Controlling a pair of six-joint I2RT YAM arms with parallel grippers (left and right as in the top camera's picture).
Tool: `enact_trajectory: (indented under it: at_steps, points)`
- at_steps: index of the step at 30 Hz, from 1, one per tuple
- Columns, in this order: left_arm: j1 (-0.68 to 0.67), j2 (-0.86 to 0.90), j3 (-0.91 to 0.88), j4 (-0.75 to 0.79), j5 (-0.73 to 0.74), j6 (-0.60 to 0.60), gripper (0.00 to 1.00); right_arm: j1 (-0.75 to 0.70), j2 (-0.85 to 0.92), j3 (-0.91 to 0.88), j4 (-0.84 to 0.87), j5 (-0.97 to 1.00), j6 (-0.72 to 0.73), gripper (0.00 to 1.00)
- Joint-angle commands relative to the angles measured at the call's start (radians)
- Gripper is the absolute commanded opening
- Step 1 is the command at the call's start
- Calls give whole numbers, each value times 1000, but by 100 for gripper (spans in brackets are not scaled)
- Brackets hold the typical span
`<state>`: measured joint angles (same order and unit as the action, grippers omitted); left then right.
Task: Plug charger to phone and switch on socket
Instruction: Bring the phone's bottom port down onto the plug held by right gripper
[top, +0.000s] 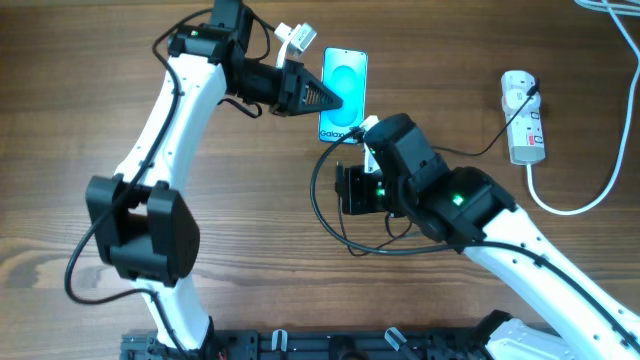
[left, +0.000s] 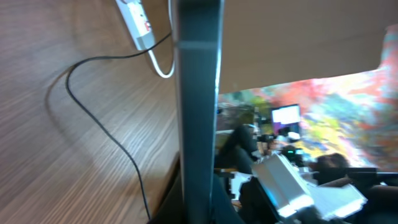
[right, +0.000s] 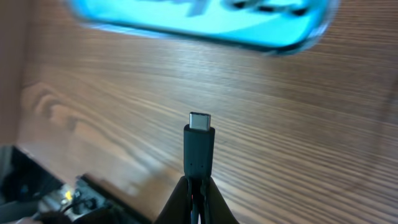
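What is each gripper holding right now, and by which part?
Right gripper holds the charger by the rear of its connector, tip free. Left gripper appears to clamp the phone by one long edge.

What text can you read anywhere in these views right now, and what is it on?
"Galaxy": on the phone, near its lower short edge in the overhead view; whatever follows is hidden.
Phone screen in the right wrist view: dark lettering, blurred and cut off, unreadable.
Power strip: red marks, too small to read.
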<state>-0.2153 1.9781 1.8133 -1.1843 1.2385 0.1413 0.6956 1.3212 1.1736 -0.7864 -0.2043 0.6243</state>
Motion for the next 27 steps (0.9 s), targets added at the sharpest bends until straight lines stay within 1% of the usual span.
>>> enact_trajectory:
  at_steps: [1, 9, 16, 27]
  points:
    - [-3, -75, 12, 8, -123, -42, 4, -4, 16, 18, 3, 81, 20, 5]
    - [-30, -76, 12, 27, -133, -42, 4, -4, 18, 39, 45, 23, 8, 5]
    - [-36, -76, 12, 18, -125, -42, 4, -4, 18, 39, 54, 74, 17, 4]
    - [-36, -76, 12, 13, -125, -42, 4, -4, 18, 39, 72, 58, 32, 4]
